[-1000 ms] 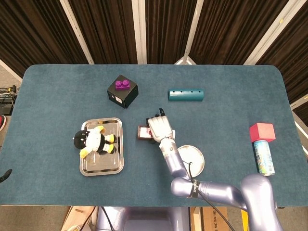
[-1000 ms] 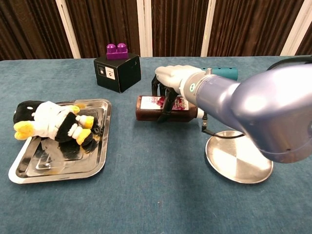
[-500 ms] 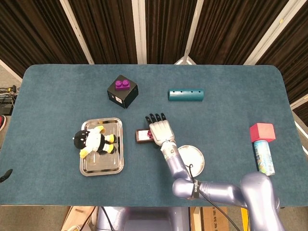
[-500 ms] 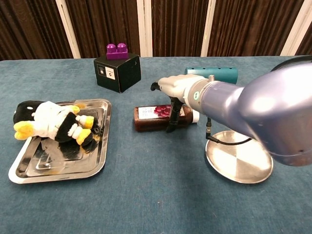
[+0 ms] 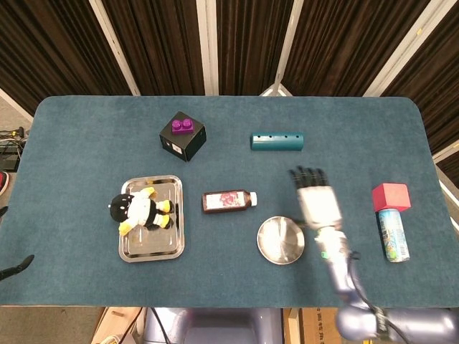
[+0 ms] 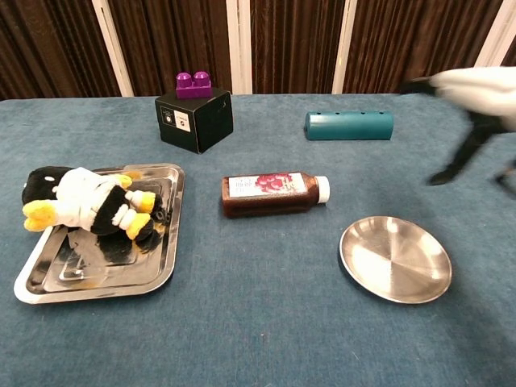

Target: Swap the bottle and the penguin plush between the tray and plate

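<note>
The brown bottle (image 5: 228, 201) (image 6: 274, 193) lies on its side on the blue cloth between the tray and the plate, white cap toward the plate, with nothing touching it. The penguin plush (image 5: 140, 211) (image 6: 85, 201) lies on the steel tray (image 5: 166, 249) (image 6: 89, 278), head hanging over the left rim. The round steel plate (image 5: 280, 241) (image 6: 395, 259) holds nothing. My right hand (image 5: 317, 201) (image 6: 476, 93) hovers open to the right of the plate, fingers spread and blurred with motion. The left hand shows only its fingertips, at the far left edge.
A black box with a purple brick (image 5: 182, 136) (image 6: 194, 117) stands behind the tray. A teal cylinder (image 5: 277, 141) (image 6: 349, 125) lies at the back. A red cube (image 5: 390, 196) and a blue can (image 5: 393, 234) sit at the right edge.
My right hand let go of the bottle and swung right, away over the plate. The bottle now lies still and uncovered on the cloth.
</note>
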